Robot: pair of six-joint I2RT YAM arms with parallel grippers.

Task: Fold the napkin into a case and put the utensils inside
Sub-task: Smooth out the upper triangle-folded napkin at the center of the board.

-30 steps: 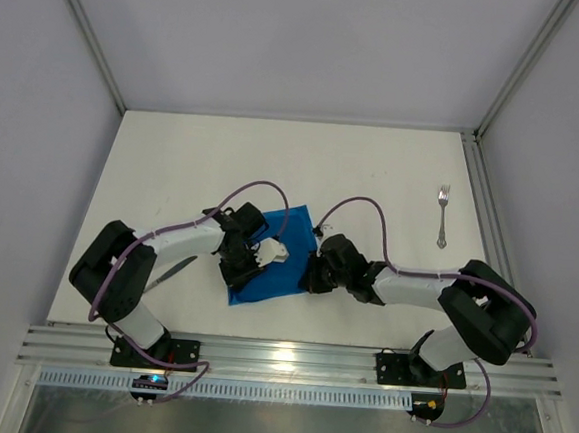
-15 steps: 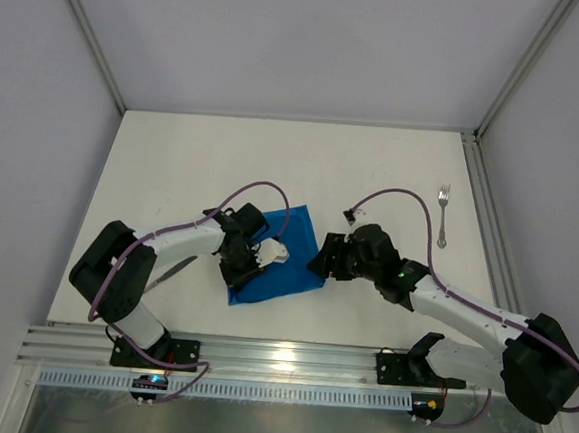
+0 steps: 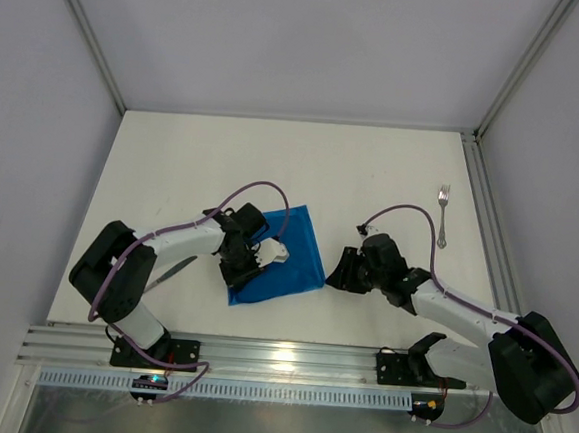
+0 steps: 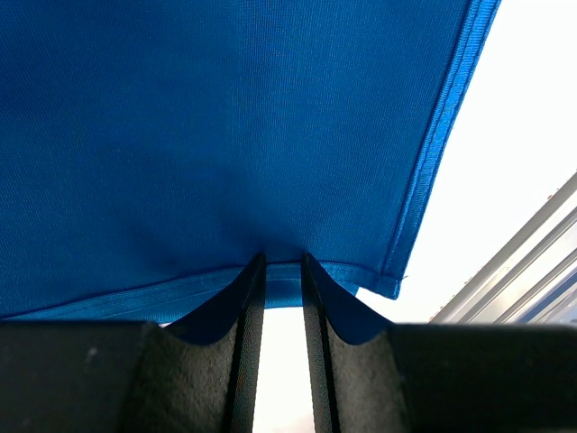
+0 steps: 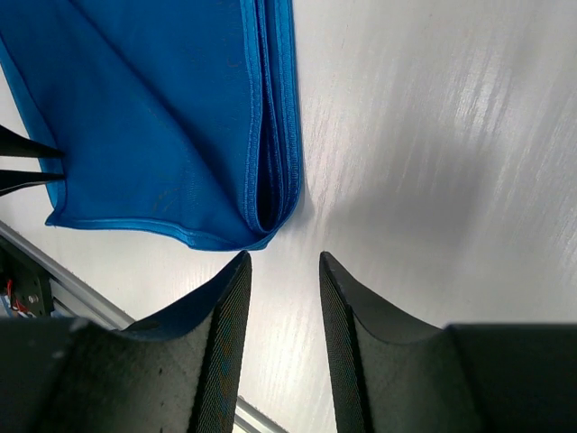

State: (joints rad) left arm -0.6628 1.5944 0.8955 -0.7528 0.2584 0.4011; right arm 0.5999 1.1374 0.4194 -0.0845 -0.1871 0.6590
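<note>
a robotics lab test cell: a flat white tabletop [image 3: 224,161] boxed in by pale grey wall panels [image 3: 304,37] and slim metal corner posts [image 3: 86,30]. a silver aluminium rail [image 3: 288,359] along the near edge carries white-and-black robot arms [image 3: 183,236] draped with purple cables [image 3: 262,187].

Napkin [image 3: 291,257]: bright blue, plain, no print; hem a shade lighter w/ a slight sheen. Bench [image 3: 373,173] off-white, matte. Fork [image 3: 442,217] silver; knife [image 3: 172,269] dark grey. Arms [image 3: 458,310] white w/ black joints, cables [image 3: 262,186] purple. Fingers [image 4: 242,316] black, charcoal on the inner faces. Rail [image 3: 288,357] bare silver metal; walls [image 3: 284,36] pale grey.
</note>
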